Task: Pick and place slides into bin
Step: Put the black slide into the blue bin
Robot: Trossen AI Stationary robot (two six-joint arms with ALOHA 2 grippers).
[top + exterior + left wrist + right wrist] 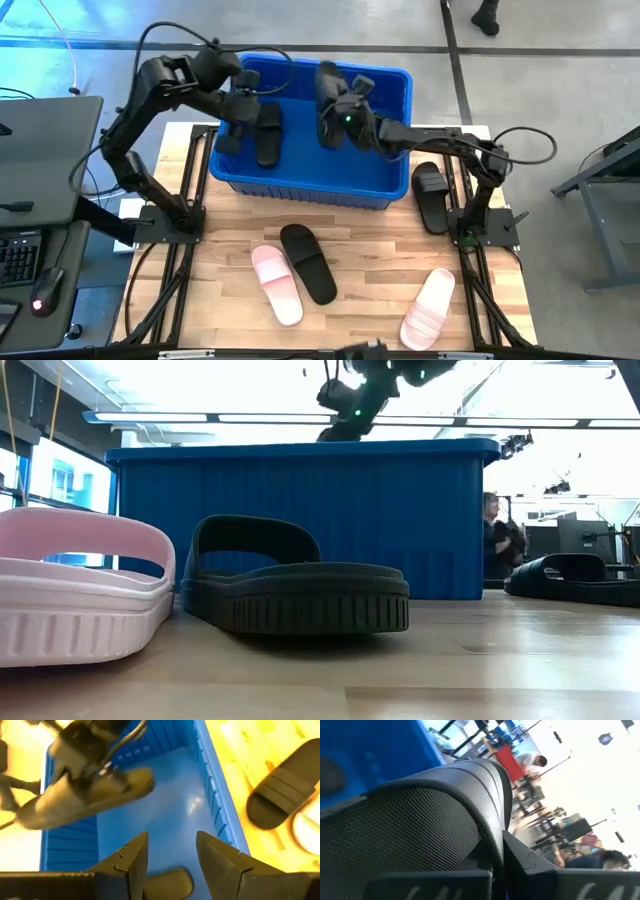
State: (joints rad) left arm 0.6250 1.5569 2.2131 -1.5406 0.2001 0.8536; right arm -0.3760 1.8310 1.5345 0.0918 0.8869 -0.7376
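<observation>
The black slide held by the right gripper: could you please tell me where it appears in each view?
High view: black slide hangs over the big blue plastic bin, clamped by the right gripper.
Low view: not identifiable.
Left wrist view: upper left, above the bin floor.
Right wrist view: large across the left and centre.
Shared landmark: the bin.

Left pincer (170,862) fingers apart, arm bent forward; right pincer (330,100) clamped, arm extended.
</observation>
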